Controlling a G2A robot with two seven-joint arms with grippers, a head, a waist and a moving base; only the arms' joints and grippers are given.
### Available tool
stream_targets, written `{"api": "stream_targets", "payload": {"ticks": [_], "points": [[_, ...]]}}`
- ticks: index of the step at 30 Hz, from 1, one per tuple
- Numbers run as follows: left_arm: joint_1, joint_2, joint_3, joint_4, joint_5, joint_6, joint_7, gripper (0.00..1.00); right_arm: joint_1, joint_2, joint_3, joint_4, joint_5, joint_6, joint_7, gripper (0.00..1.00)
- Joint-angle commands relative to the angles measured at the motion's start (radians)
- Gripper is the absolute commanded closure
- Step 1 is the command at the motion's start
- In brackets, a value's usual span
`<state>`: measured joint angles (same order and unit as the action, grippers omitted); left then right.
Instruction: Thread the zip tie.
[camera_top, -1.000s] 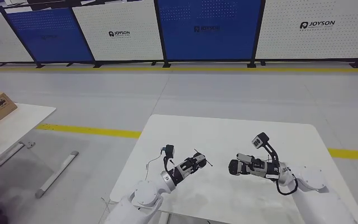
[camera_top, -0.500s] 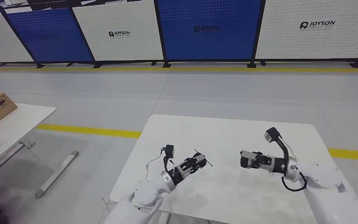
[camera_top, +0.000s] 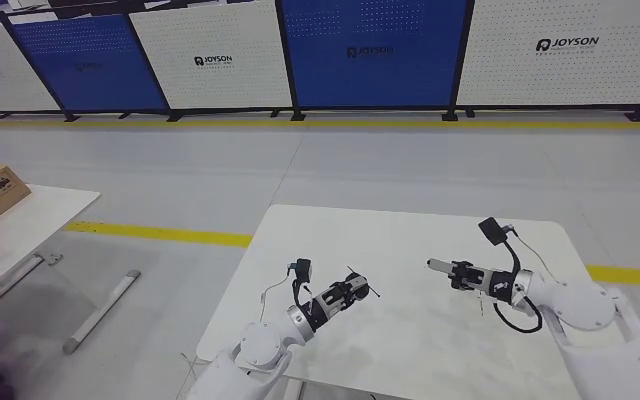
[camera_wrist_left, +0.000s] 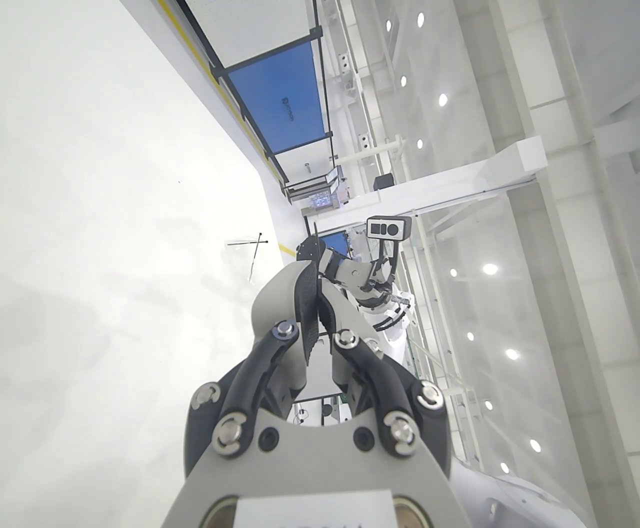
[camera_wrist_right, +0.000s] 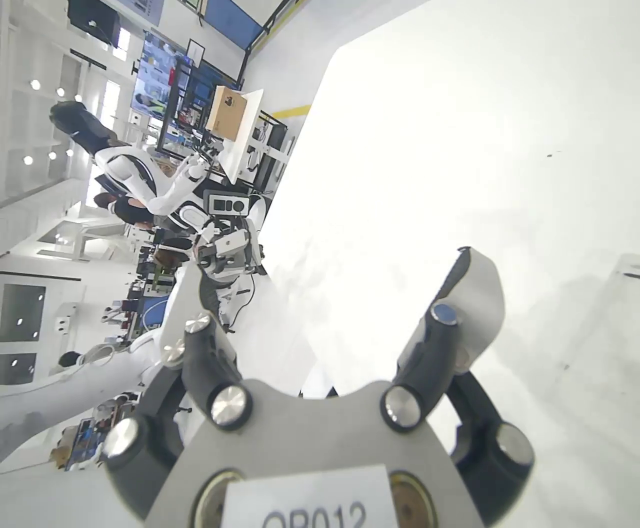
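My left gripper (camera_top: 353, 290) sits over the near-left part of the white table (camera_top: 400, 230), shut on a thin black zip tie (camera_top: 366, 284) that sticks out past both sides of the fingers. In the left wrist view its fingertips (camera_wrist_left: 314, 280) are pressed together and the tie's strip (camera_wrist_left: 316, 239) stands up from them. My right gripper (camera_top: 437, 266) hovers over the table to the right, pointing toward the left one with a gap between them. In the right wrist view it (camera_wrist_right: 330, 285) is open, with nothing between its fingers.
Two loose black zip ties (camera_wrist_left: 254, 246) lie crossed on the table beyond the left gripper. A second white table (camera_top: 40, 215) with a cardboard box stands at the far left, and blue and white panels (camera_top: 370, 50) line the back.
The right arm has drawn back to the right and farther from me, widening the gap to the left gripper. The left arm and its zip tie have kept still.
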<state>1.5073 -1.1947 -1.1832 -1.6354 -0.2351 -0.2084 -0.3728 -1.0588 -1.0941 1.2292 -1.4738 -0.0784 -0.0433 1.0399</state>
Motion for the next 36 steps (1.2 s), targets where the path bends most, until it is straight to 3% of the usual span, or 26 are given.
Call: {"api": "stream_targets", "payload": {"ticks": [1,6,8,12,16,18,33,36], "points": [[0.0,0.0,0.0,0.0,0.0,0.0,0.0,1.0,0.0,0.0,0.0,0.0,0.0,0.0,0.0,0.0],[0.0,0.0,0.0,0.0,0.0,0.0,0.0,1.0,-0.002,0.0,0.0,0.0,-0.004,0.002,-0.005,0.0],[0.0,0.0,0.0,0.0,0.0,0.0,0.0,1.0,0.002,0.004,-0.002,-0.016,-0.068,0.052,-0.027,0.0],[0.0,0.0,0.0,0.0,0.0,0.0,0.0,1.0,0.043,0.012,-0.005,-0.047,-0.151,0.156,0.044,0.0],[0.0,0.0,0.0,0.0,0.0,0.0,0.0,1.0,0.141,0.018,-0.051,-0.009,-0.25,0.261,0.232,0.0],[0.0,0.0,0.0,0.0,0.0,0.0,0.0,1.0,0.195,0.01,-0.087,0.02,-0.287,0.315,0.211,0.0],[0.0,0.0,0.0,0.0,0.0,0.0,0.0,1.0,0.191,0.009,-0.091,0.023,-0.282,0.298,0.188,0.0],[0.0,0.0,0.0,0.0,0.0,0.0,0.0,1.0,0.214,0.017,-0.104,0.032,-0.34,0.287,0.263,0.0]]}}
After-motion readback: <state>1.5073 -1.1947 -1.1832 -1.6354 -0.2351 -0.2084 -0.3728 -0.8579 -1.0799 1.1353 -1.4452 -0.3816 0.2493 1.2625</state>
